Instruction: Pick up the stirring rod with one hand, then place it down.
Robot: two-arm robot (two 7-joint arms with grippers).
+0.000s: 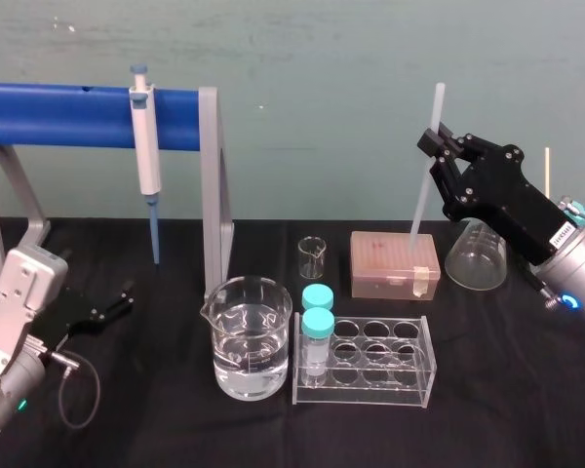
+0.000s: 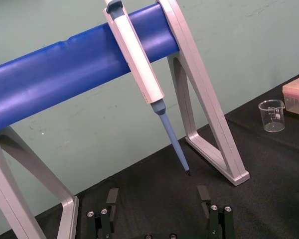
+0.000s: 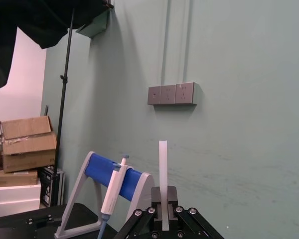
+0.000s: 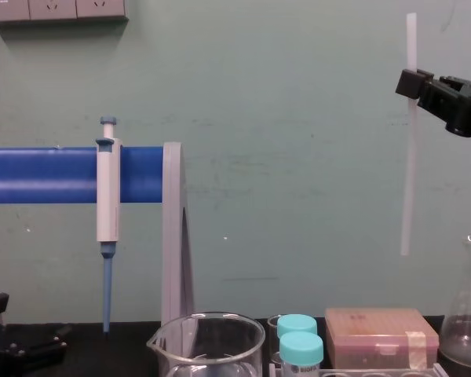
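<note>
Nearest, at six o'clock on the black surface, stand a clear glass beaker of water (image 1: 252,336) and a clear plastic tube rack (image 1: 366,395). At eight o'clock the black left end effector (image 1: 120,300) sits low, its fingers spread and holding nothing. At two o'clock the black, blocky right end effector (image 1: 437,144) is raised, pinching the long translucent white stirring rod (image 1: 421,200) near its upper end. The rod hangs almost upright, its lower end in the air above a tan lidded box (image 1: 395,263). Farthest, at ten o'clock, a white blue-tipped pipette (image 1: 146,156) hangs on a blue-barred stand (image 1: 58,115).
</note>
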